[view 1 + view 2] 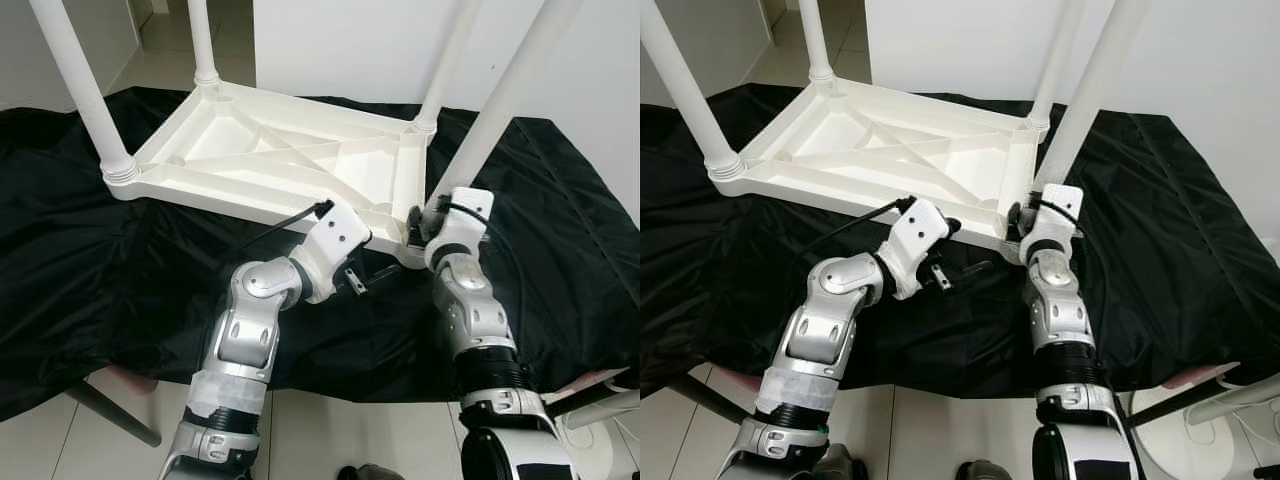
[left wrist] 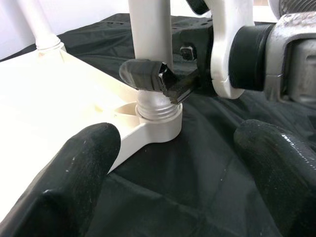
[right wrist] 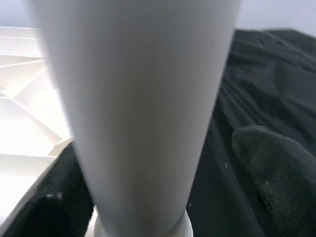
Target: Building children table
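Both silver arms reached toward the upturned table (image 1: pixel 290 150) on the black cloth (image 1: pixel 90 260), the right gripper (image 2: pixel 163 81) open around its near leg (image 1: pixel 500 110), which rose upright, the left gripper (image 1: pixel 362 278) spread beside that corner.

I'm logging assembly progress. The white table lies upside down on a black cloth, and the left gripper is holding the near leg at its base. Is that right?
Not quite. The right gripper is the one around the near leg at its base; the left wrist view shows it there, with the left gripper open beside it. The white table does lie upside down on the black cloth.
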You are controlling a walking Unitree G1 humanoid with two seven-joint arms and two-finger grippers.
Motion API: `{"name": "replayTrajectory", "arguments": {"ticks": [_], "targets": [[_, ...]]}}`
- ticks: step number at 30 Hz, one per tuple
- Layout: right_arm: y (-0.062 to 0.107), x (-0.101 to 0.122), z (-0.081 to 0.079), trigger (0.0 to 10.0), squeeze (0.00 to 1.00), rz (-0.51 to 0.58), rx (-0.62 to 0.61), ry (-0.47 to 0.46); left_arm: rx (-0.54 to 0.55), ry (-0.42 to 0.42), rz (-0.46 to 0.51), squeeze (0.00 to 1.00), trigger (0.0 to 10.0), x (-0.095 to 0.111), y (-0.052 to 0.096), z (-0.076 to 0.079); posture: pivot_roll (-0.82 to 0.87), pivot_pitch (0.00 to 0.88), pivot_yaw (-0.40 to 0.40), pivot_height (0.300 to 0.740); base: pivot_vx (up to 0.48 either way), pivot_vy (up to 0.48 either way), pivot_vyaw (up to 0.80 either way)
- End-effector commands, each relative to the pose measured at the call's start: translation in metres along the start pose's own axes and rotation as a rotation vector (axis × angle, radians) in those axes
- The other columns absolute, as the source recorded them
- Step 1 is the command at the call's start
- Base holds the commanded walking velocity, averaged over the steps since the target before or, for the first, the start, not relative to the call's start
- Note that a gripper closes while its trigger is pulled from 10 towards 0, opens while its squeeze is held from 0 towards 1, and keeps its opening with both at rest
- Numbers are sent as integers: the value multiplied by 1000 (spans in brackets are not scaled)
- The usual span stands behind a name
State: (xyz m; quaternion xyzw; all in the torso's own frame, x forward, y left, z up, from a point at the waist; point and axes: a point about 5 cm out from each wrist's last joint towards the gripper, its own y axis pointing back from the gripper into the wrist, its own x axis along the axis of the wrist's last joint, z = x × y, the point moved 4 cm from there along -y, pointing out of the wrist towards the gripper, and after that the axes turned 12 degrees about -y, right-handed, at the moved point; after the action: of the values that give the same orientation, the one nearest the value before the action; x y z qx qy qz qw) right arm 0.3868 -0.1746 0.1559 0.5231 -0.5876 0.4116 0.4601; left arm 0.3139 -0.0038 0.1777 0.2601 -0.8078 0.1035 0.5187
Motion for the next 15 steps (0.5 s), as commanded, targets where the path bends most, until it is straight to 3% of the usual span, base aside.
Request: {"name": "replayTrajectory", "arguments": {"ticks": [1, 3, 4, 8, 9, 10, 11, 15], "targets": [[3, 0, -4, 10000, 1000, -13, 88, -17, 237, 14, -54, 0, 10000, -5, -1, -19, -23, 0, -74, 740, 0, 0, 0], [3, 1, -1, 10000, 1000, -10, 137, 6, 242, 15, -56, 0, 10000, -6, -1, -20, -23, 0, -74, 740, 0, 0, 0], [4, 3, 9, 10000, 1000, -24, 217, 48, 251, 16, -59, 0, 10000, -6, 0, -21, -18, 0, -79, 740, 0, 0, 0], [5, 1, 15, 10000, 1000, -49, 295, 74, 257, 17, -60, 0, 10000, -7, 1, -22, -18, 0, -79, 740, 0, 0, 0], [8, -3, 19, 10000, 329, -69, 347, 118, 257, 17, -61, 0, 10000, -7, 2, -22, -18, 0, -79, 740, 0, 0, 0], [8, -3, 19, 10000, 329, -69, 347, 118, 257, 17, -61, 0, 10000, -7, 2, -22, -18, 0, -79, 740, 0, 0, 0], [10, -8, 23, 10000, 0, -102, 397, 146, 255, 16, -63, 0, 10000, -8, 3, -22, -22, 0, -74, 740, 0, 0, 0], [10, -15, 31, 10000, 0, -149, 471, 214, 252, 14, -68, 0, 10000, -9, 4, -21, -22, 0, -71, 740, 0, 0, 0]]}}
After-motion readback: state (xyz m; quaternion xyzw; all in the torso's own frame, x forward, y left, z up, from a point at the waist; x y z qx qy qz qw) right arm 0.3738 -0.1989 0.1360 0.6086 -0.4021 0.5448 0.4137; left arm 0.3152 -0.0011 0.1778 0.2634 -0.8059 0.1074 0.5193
